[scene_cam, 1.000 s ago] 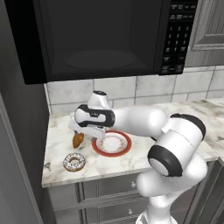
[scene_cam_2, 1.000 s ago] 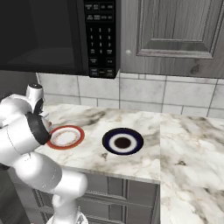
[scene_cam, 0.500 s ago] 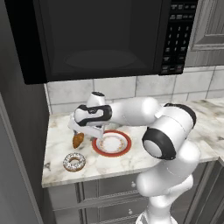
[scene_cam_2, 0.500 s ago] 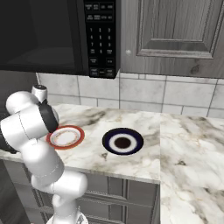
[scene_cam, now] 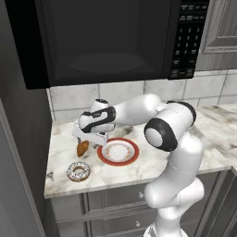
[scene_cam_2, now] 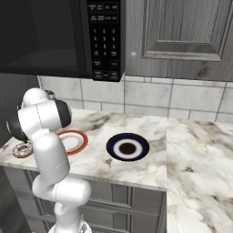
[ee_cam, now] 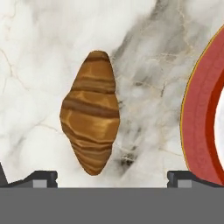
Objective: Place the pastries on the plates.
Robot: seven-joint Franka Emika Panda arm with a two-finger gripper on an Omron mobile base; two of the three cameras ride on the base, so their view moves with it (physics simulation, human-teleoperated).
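One glossy, ridged, spindle-shaped croissant (ee_cam: pixel 90 113) on veined marble counter (ee_cam: pixel 148 65), between the tool's (ee_cam: pixel 111 178) wide-apart fingertips.

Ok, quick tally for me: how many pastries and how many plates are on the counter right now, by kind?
Croissant: 1
Donut: 1
Red-rimmed plate: 1
Navy-rimmed plate: 1
Total: 4, with 2 pastries and 2 plates. Neither pastry is on a plate yet.
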